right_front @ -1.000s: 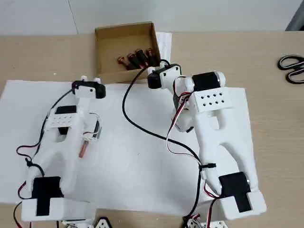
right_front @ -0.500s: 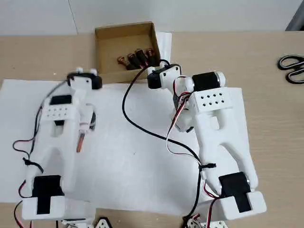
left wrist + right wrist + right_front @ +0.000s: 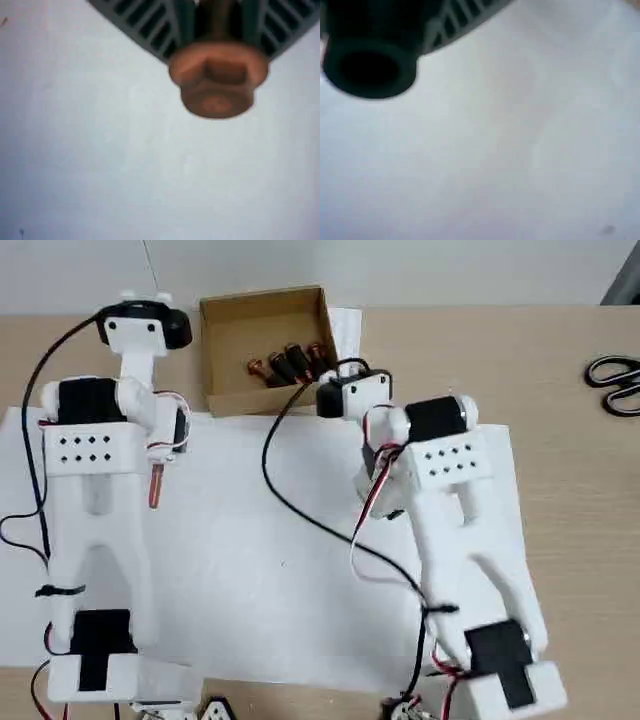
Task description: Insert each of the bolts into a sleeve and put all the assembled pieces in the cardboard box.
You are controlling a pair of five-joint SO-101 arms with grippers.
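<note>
- The bolt (image 3: 217, 80) is copper-coloured, with a six-sided head on a flange. The head points out from the claw toward the wrist camera.
- The left gripper (image 3: 216, 20) is pressed together on the bolt's shank, with a dark ribbed finger on each side.
- In the high view the bolt (image 3: 155, 485) hangs beside the left arm over the white paper (image 3: 260, 570). It sits on the near side of the cardboard box (image 3: 222, 390) and does not touch it.
- The sleeve (image 3: 370, 65) is a black tube whose round, dark open end faces the right wrist camera.
- The right gripper (image 3: 395, 20) seems to be pinching the sleeve against a ribbed finger, though the blur hides the grip itself.
- The box stands at the far edge of the paper, open on top, with the assembled pieces (image 3: 290, 362) lying side by side in it.
- The left arm's head is just beside the box's left wall, and the right arm's wrist is near its near right corner.
- A wide stretch of paper separates the two arms, crossed by a looping black cable (image 3: 268, 465).
- Scissors (image 3: 615, 380) lie on the table (image 3: 560, 350) at its right edge, well apart from both arms.
</note>
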